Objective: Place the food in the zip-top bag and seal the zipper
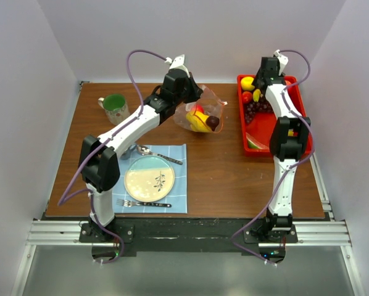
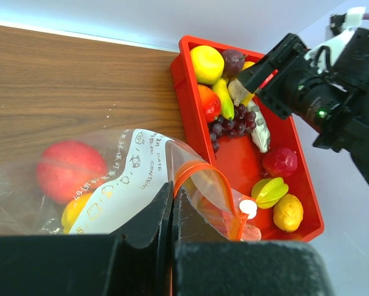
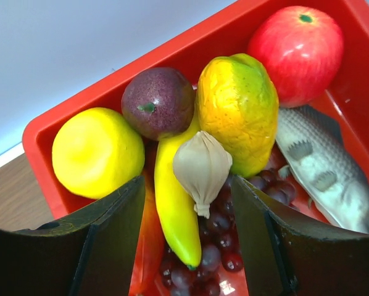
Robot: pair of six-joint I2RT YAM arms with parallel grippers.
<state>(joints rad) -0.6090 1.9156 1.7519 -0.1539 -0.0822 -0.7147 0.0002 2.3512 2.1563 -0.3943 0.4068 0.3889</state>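
Note:
The clear zip-top bag (image 1: 200,114) lies at the table's far middle with a yellow piece (image 1: 199,120) and a dark piece (image 1: 214,123) inside. In the left wrist view the bag (image 2: 116,185) shows a red fruit (image 2: 70,169) through the plastic. My left gripper (image 2: 171,197) is shut on the bag's mouth edge, beside the orange-red zipper (image 2: 197,168), which gapes open. My right gripper (image 3: 186,185) is open over the far end of the red tray (image 1: 292,92). A banana (image 3: 175,203) and a garlic (image 3: 202,166) lie between its fingers, above grapes (image 3: 215,240).
The tray also holds a lemon (image 3: 98,151), a purple fruit (image 3: 158,102), a mango (image 3: 238,111), a red apple (image 3: 295,52) and a fish (image 3: 323,172). A green mug (image 1: 115,108) stands at far left. A plate (image 1: 149,179), a spoon (image 1: 157,154) and a fork (image 1: 141,203) lie on a blue cloth.

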